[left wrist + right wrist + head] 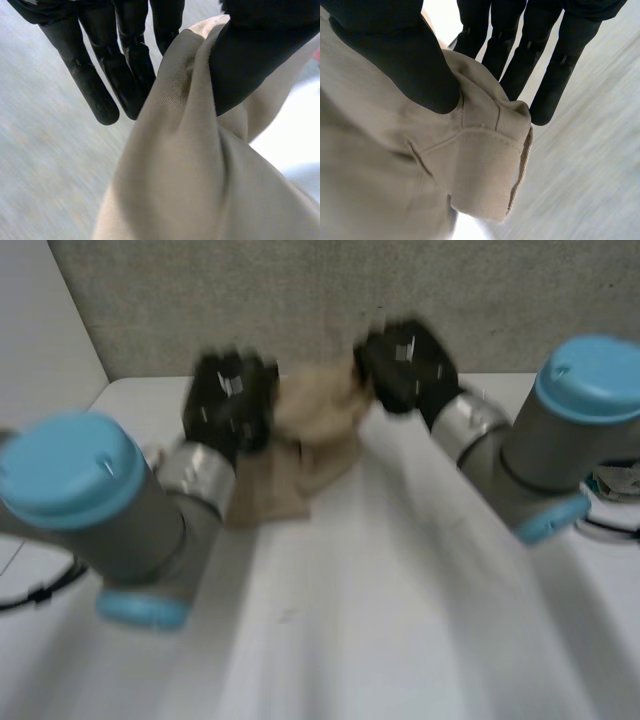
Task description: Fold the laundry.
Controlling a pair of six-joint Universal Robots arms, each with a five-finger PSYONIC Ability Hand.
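Observation:
A beige garment (315, 415) hangs bunched between my two hands above the far middle of the white table (400, 590), its lower part trailing onto the tabletop. My left hand (230, 395) holds its left side. In the left wrist view the thumb (250, 55) presses a fold of the cloth (185, 165) towards the fingers (100, 85). My right hand (405, 365) holds the garment's right side. In the right wrist view its thumb (400, 55) pins a seamed band of the cloth (475, 165) against the fingers (545, 75).
A grey wall (300, 300) rises just behind the table's far edge, close behind both hands. Both arms reach forward over the table's sides, left elbow (70, 475) and right elbow (590, 380) near the camera.

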